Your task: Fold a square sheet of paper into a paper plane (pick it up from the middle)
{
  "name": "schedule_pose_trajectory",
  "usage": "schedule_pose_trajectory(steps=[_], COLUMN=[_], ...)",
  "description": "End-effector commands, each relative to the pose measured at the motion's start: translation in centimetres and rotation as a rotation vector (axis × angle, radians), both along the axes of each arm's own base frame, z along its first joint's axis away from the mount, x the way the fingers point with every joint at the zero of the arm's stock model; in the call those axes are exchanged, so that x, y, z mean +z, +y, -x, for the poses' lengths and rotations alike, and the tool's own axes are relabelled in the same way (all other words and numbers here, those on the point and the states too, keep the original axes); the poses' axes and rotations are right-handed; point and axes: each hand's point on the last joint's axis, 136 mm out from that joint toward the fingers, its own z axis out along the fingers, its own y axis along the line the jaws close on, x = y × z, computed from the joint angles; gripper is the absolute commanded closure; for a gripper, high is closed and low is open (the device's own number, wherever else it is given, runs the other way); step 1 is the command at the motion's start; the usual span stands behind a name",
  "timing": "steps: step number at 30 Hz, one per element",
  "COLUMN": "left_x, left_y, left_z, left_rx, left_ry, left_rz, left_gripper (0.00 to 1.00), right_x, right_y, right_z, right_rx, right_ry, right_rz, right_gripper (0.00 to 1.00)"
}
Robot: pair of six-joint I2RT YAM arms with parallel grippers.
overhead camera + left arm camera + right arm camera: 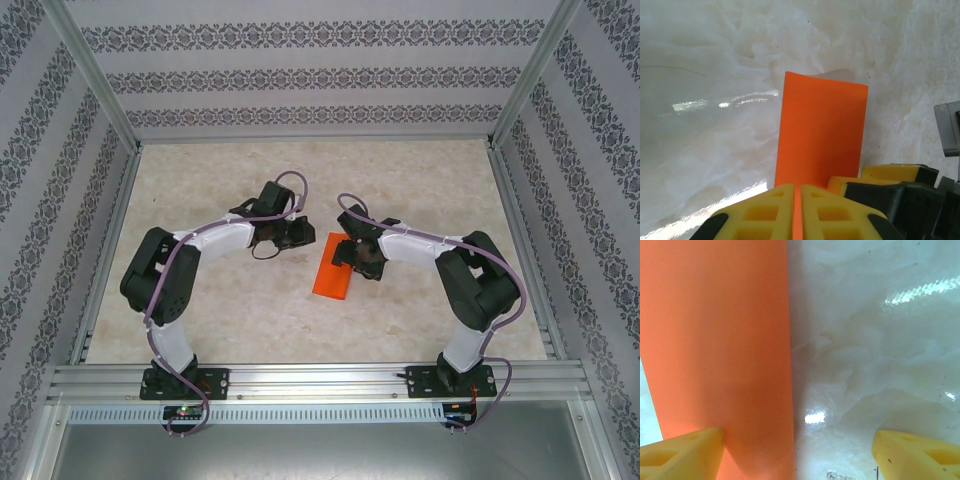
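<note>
The square sheet of paper (pixel 331 275) is bright orange and shows as a narrow folded rectangle in the middle of the table. In the left wrist view the paper (pixel 822 132) runs away from my left gripper (pixel 797 195), whose yellow fingers (pixel 765 210) are nearly shut with a thin strip of the orange below showing between them. My left gripper (pixel 293 234) is in the air just left of the sheet's far left corner. My right gripper (pixel 356 256) hovers over the sheet's right side, open. In the right wrist view my right gripper (pixel 800 460) has one fingertip (pixel 682 452) over the paper (pixel 720 340) and the other over bare table.
The table (pixel 240 300) is pale and marbled, with glossy reflections. Patterned walls (pixel 300 80) and aluminium rails (pixel 320 375) enclose it. Part of the right gripper (pixel 890 195) sits close beside the left one at the sheet.
</note>
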Motion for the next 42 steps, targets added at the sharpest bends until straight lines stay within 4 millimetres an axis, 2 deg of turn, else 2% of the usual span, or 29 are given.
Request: schedule_pose_trajectory(steps=[1, 9, 23, 35, 42], left_x=[0.5, -0.3, -1.5, -1.0, -0.9], left_y=[-1.8, -3.0, -3.6, -1.7, -1.5], left_z=[0.5, 0.7, 1.3, 0.7, 0.7], left_rx=[-0.038, -0.050, -0.058, 0.033, 0.036], left_ry=[0.031, 0.053, 0.081, 0.025, 0.021], left_rz=[0.031, 0.035, 0.022, -0.050, -0.057], left_gripper=[0.88, 0.90, 0.89, 0.90, 0.89], right_x=[-3.5, -3.5, -3.7, -3.5, -3.1], right_y=[-1.6, -1.6, -1.2, -0.8, -0.3], right_z=[1.3, 1.3, 1.2, 1.0, 0.6], right_rx=[0.003, -0.004, -0.020, -0.025, 0.011], right_ry=[0.060, 0.061, 0.060, 0.047, 0.036], right_rz=[0.091, 0.091, 0.063, 0.035, 0.026], right_gripper=[0.19, 0.20, 0.19, 0.20, 0.18])
